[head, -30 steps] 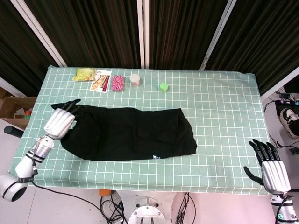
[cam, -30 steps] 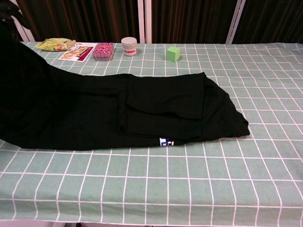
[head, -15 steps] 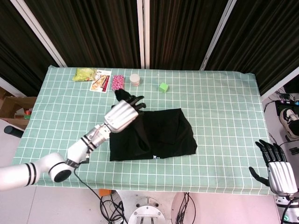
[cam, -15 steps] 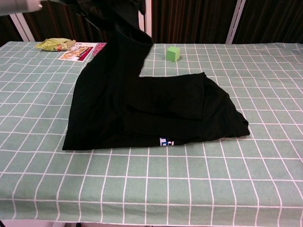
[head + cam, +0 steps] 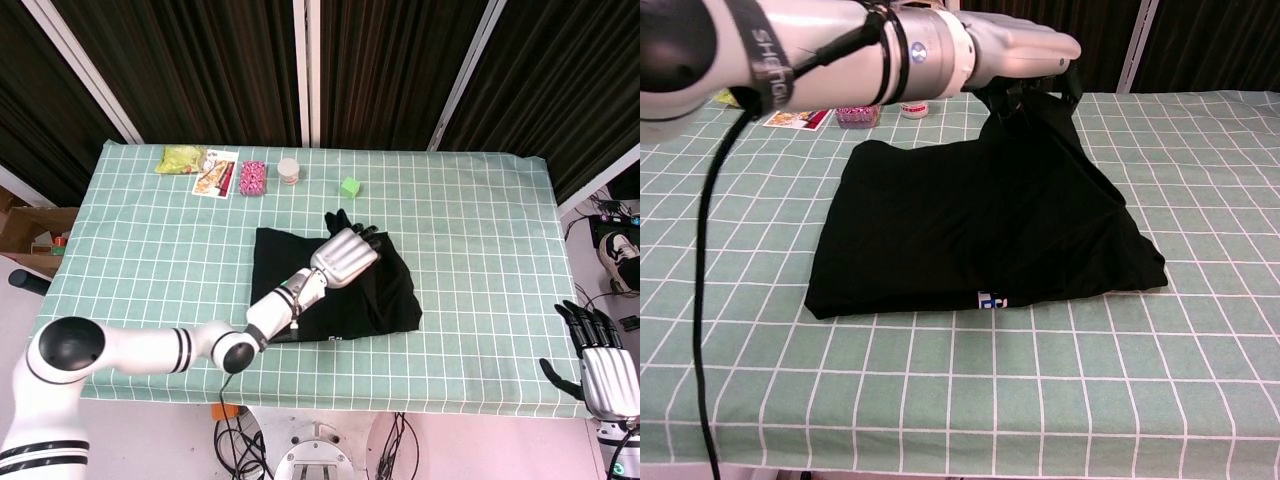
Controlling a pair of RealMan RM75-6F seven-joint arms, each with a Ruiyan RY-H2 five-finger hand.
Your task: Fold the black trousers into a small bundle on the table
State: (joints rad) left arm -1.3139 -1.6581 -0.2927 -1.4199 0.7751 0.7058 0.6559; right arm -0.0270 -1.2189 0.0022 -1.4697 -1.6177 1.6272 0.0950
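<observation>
Your left hand (image 5: 345,256) has swept from the table's left edge across to the right half, dragging the leg end of the black cloth trousers (image 5: 300,285) over the body. It's still gripping that hem, held lifted above the right side; release not done. The trousers now sit as a compact rectangle mid-table on the green checked tablecloth (image 5: 470,220), roughly halved. One more fold likely needed. Right hand (image 5: 600,365) is idle off the near right corner, fingers spread, holding nothing.
</observation>
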